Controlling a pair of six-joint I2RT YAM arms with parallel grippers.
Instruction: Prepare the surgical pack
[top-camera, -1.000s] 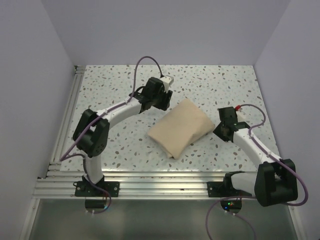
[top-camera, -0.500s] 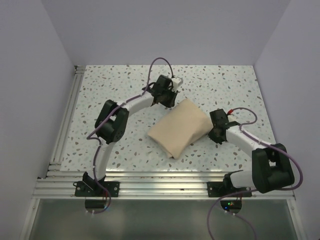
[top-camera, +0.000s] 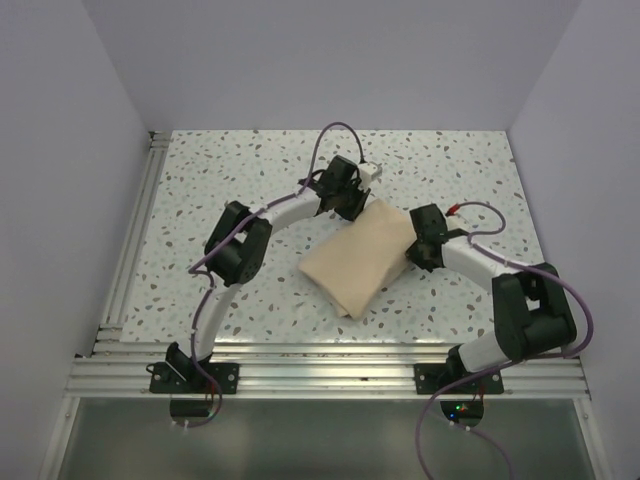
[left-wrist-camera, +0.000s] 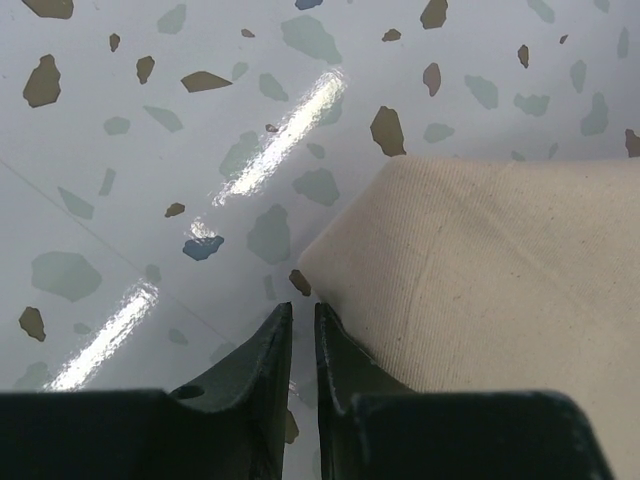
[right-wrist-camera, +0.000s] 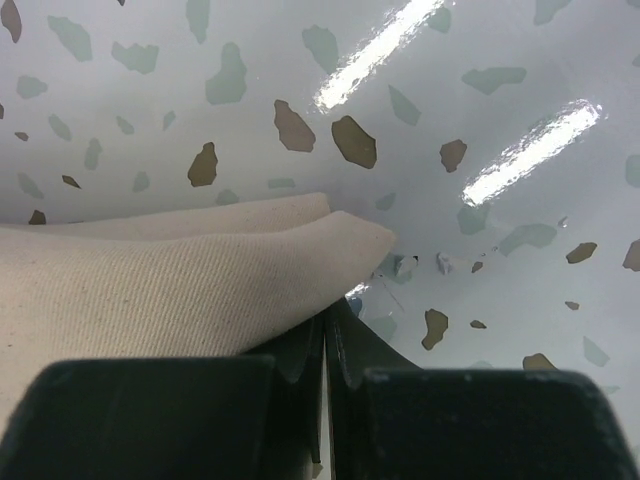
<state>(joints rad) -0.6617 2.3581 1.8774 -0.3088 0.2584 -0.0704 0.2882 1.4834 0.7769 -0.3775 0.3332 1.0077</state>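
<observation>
Within the last second both arms swing in from either side of the surgical pack (top-camera: 358, 257), which lies as a folded tan bundle mid-table (top-camera: 230, 170), and both tools narrow as they arrive. The left tool (left-wrist-camera: 297, 312) now sits just beside the pack's far corner, drawn almost together with a thin slit left; whether any cloth is caught I cannot tell. The right tool (right-wrist-camera: 325, 325) is pressed fully together at the right-hand corner, the cloth lying over it, so I judge both corner grabs unconfirmed and the wrap not yet opened.
</observation>
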